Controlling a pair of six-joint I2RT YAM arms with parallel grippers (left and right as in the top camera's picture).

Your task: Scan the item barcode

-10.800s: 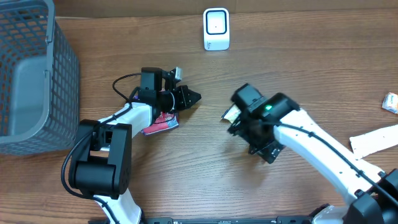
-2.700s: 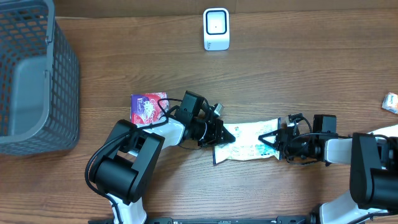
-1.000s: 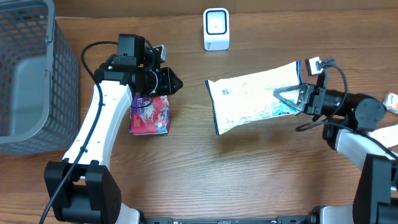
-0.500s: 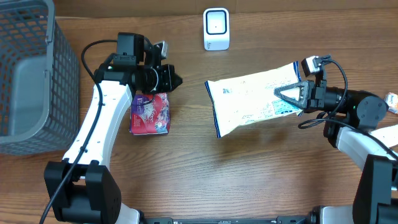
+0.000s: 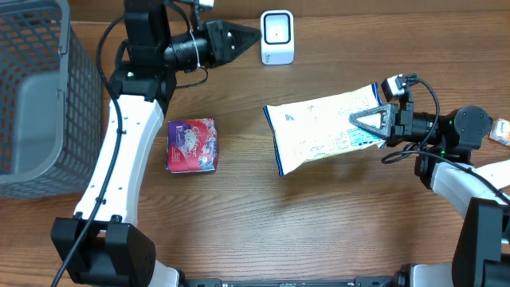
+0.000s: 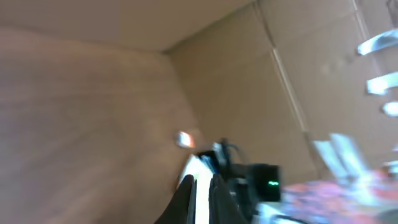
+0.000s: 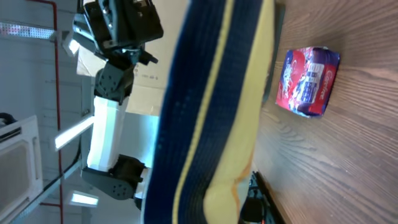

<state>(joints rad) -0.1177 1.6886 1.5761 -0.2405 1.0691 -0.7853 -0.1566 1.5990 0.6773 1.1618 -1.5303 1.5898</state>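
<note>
Wooden table (image 5: 263, 239) sits under the white bag (image 5: 315, 131), light, floppy and likely slick, which I hold aloft by its right end in my clamped right claw (image 5: 356, 120), while my left claw (image 5: 253, 34) hangs closed, empty, near the scanner (image 5: 276, 37).

Your left arm (image 5: 127, 143): stretched long from its base toward the scanner (image 5: 277, 37), wrist turned level.
Your left gripper (image 5: 253, 33): jaws closed on nothing, tips aimed at the scanner from just beside its left side.
Your right arm (image 5: 458, 175): bent, reaching in from well right of the scanner and nearer the robot.
Your right gripper (image 5: 355, 119): jaws clamped on the right end of the pouch (image 5: 319, 127), pointing left.
</note>
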